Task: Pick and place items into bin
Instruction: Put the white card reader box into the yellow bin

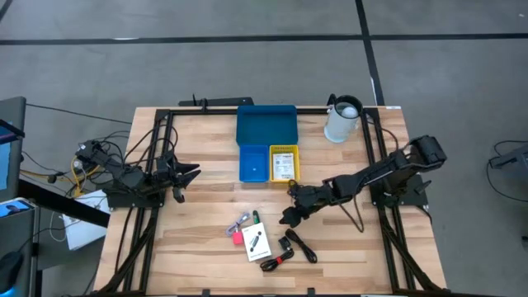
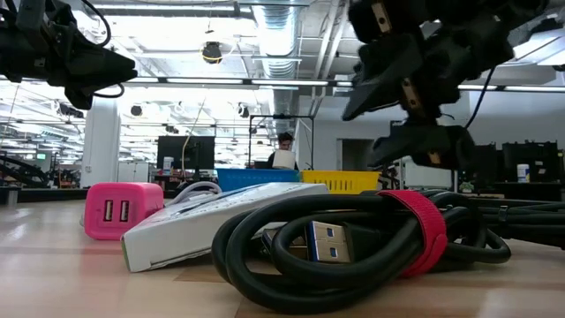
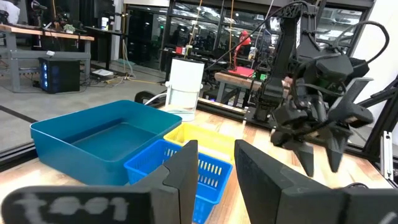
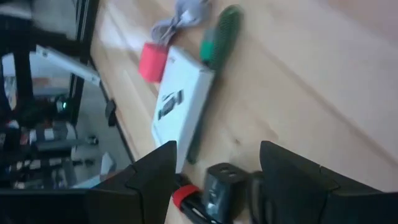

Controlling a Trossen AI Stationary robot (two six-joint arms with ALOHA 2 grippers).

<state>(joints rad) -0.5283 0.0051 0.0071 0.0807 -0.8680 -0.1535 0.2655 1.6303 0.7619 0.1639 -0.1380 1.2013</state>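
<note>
From above, the right pincer hangs over the table, just on the bin's side of the black cable. The white card lies beside the cable, away from the right arm. The cable runs slantwise. The right arm is far nearer than the left pincer, which waits well off to the side.

At table height, the cable's coil with its red band lies under the right pincer, not touching.

The left wrist view shows the bin, its blue tray bare, and the left pincer's fingers part open, empty.

The right wrist view shows its fingers spread wide, holding nothing, the cable's plug between them.
</note>
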